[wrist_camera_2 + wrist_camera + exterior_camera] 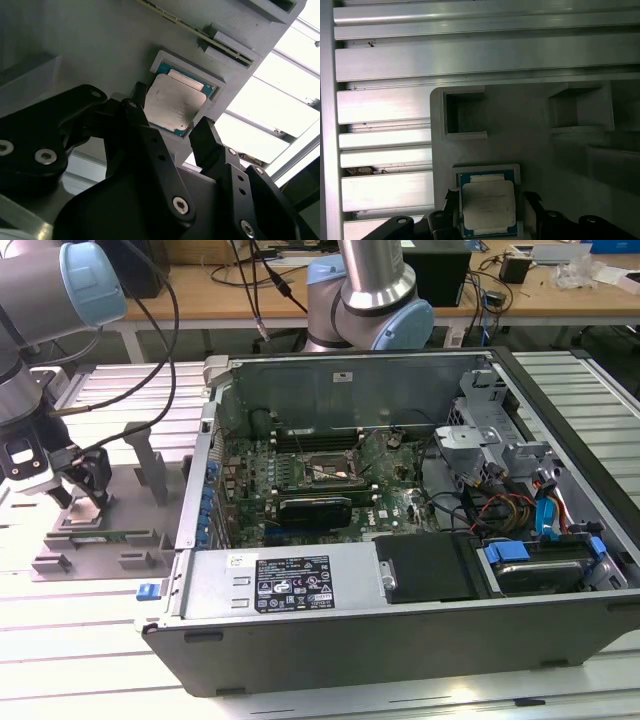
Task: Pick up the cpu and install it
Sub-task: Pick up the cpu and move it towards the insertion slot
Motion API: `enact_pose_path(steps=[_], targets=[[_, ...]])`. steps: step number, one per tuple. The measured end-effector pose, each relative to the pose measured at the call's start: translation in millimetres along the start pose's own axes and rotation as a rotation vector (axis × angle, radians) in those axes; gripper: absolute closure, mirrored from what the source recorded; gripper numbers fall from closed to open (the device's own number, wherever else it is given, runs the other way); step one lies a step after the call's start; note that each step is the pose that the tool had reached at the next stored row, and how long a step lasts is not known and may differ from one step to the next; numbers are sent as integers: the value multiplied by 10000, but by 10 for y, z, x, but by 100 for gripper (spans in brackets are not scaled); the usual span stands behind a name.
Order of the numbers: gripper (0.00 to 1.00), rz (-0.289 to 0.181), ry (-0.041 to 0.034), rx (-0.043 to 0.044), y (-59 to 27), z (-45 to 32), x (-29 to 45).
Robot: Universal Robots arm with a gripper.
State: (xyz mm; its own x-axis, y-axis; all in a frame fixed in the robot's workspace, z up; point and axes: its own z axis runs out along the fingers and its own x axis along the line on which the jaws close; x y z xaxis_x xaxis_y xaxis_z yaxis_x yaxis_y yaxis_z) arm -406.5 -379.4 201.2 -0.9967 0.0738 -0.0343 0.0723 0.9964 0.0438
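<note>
Silver arm (pixel 372 265) with pale-blue joint caps, black screw-studded hand (pixel 170 111).

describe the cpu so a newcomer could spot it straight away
At the exterior view's left, beside the computer case, a grey tray lies on the slatted table. The cpu sits in its square recess, straddled by the gripper: the only shiny silver square chip.

Open computer case (pixel 330 650), grey tray (pixel 125 498)

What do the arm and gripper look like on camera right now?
The arm is silver-grey tubing with light-blue joint caps, and a black cable loops alongside it. The gripper is matte black, built of angular links with silver screw heads.
</note>
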Motion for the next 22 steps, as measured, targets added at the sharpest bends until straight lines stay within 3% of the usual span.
enact_pose_path(steps=[7, 10, 13, 22], targets=[[38, -676, 29, -18, -2, 30, -2], [38, -568, 23, -10, -13, 48, -3], [38, -150, 8, 6, -17, 66, -1], [38, -89, 5, 8, -40, 117, -1]])
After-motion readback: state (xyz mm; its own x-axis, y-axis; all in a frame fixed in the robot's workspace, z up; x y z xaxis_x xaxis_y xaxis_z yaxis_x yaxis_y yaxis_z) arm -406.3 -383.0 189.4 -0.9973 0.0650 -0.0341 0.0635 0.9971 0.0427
